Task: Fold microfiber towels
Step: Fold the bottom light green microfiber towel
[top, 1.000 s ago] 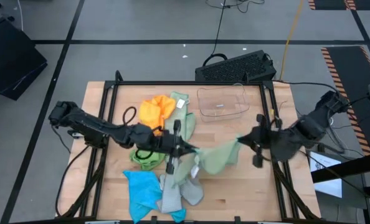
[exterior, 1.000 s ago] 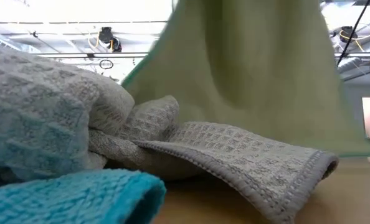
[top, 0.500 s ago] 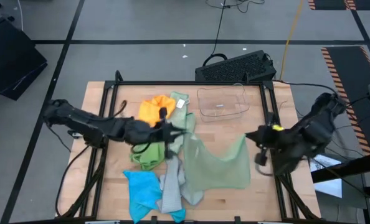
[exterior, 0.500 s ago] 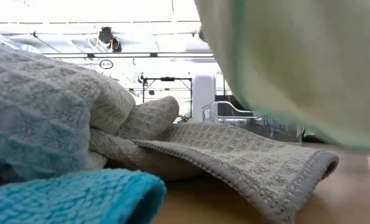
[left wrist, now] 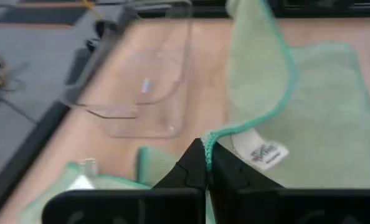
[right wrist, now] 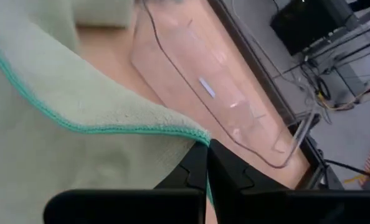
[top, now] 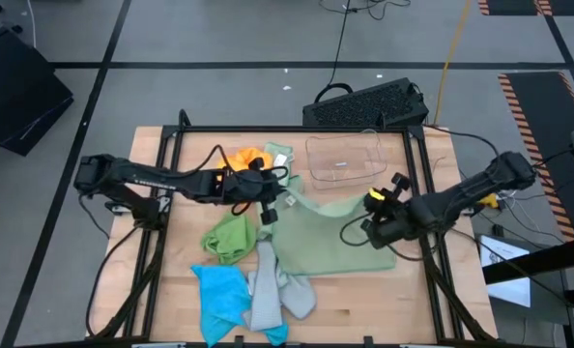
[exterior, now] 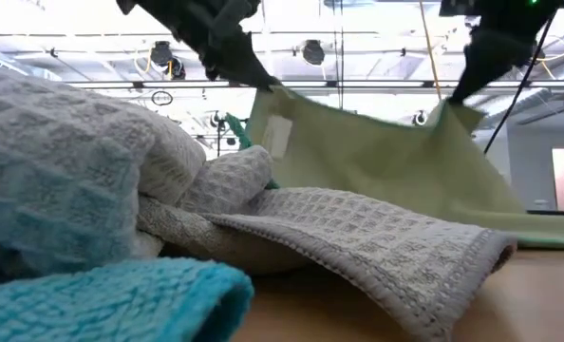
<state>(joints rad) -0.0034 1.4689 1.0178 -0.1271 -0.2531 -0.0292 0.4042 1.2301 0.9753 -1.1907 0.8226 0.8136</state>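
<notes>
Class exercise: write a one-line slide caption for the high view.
Both grippers, left and right, pinch corners of a pale green towel spread over the table, beside heaped towels.

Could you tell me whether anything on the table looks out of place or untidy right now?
Only the unfolded towels: the grey towel, blue towel, orange towel and bright green towel lie crumpled in a heap. The clear bin stands upright.

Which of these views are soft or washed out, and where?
Low view: the ceiling lights behind blow out the background, and the grey towel and blue towel right at the lens fill much of the picture. Left wrist view: the clear bin and the pale green towel look smeared. Right wrist view: the towel's near surface is soft, its teal hem readable. High view: evenly lit.
</notes>
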